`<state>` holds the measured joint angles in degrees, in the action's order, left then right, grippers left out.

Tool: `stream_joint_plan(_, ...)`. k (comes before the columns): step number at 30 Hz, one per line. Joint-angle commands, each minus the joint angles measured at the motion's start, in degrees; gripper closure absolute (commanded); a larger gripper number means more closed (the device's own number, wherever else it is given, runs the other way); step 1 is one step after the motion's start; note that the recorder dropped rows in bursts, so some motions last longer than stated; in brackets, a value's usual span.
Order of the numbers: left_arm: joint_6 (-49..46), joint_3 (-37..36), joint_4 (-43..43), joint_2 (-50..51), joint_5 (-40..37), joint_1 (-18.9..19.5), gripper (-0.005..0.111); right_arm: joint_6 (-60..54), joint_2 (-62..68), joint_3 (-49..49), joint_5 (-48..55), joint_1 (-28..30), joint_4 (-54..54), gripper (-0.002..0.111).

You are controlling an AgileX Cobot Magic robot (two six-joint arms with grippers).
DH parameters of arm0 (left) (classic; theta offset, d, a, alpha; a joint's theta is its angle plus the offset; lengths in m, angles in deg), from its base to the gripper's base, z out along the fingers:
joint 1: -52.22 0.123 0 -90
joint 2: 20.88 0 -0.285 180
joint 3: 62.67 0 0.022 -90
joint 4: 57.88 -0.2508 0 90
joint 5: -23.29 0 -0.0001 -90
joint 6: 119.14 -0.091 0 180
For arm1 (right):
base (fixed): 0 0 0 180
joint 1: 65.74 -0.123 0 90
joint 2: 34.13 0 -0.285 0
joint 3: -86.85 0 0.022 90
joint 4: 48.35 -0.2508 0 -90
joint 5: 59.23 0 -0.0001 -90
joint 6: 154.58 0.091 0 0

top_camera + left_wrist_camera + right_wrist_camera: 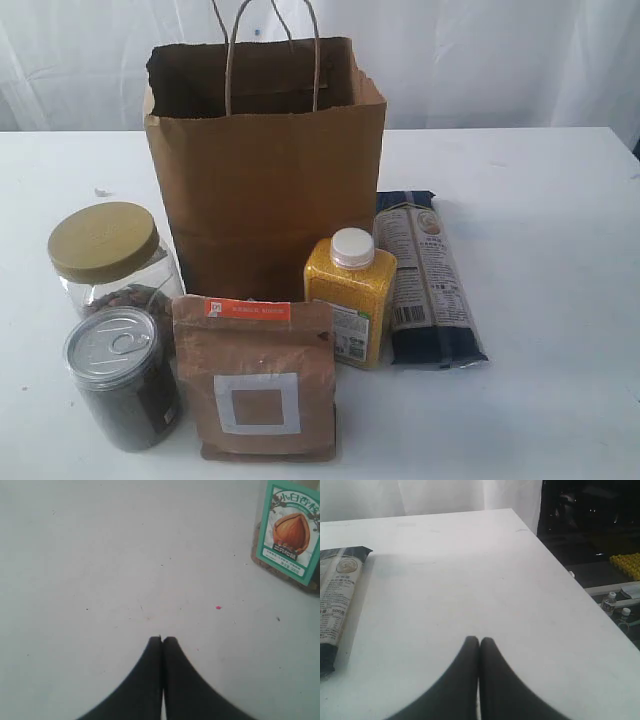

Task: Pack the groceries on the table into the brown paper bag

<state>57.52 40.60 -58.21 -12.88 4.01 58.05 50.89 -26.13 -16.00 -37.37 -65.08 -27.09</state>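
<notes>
The brown paper bag [265, 165] stands upright and open at the middle of the white table [560, 200]. In front of it stand a gold-lidded clear jar [108, 262], a silver pull-tab dark jar [122, 377], a brown pouch with a white square [255, 380] and a yellow white-capped bottle [351, 297]. A long dark-blue noodle packet [428, 280] lies flat to the bag's right, its end also showing in the right wrist view [335, 605]. My left gripper [162, 639] is shut and empty over bare table, a green-labelled jar [290, 527] beyond it. My right gripper [479, 640] is shut and empty. Neither gripper appears in the exterior view.
The table's right edge [560, 565] drops off to a dark floor area with small bottles [610, 602] and yellow items [626, 564]. A white curtain [480, 60] hangs behind the table. Small crumbs and a pink speck [218, 607] dot the tabletop.
</notes>
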Motion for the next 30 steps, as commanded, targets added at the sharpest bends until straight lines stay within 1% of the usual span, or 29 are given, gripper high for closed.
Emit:
stream_joint_plan(1,0.4,-0.5,0.3,-0.2,-0.3,-0.5,0.107,0.2,-0.2,0.1,-0.5,0.4,0.2,0.108)
stream_joint_plan(25,0.4,-0.5,0.3,-0.2,-0.3,-0.5,0.107,0.2,-0.2,0.1,-0.1,0.4,1.5,0.108)
stream_joint_plan(27,0.4,-0.5,0.3,-0.2,-0.3,-0.5,0.107,0.2,-0.2,0.1,-1.3,0.4,1.5,0.108)
stream_joint_plan(30,0.4,-0.5,0.3,-0.2,-0.3,-0.5,0.107,0.2,-0.2,0.1,-6.3,0.4,1.5,0.108)
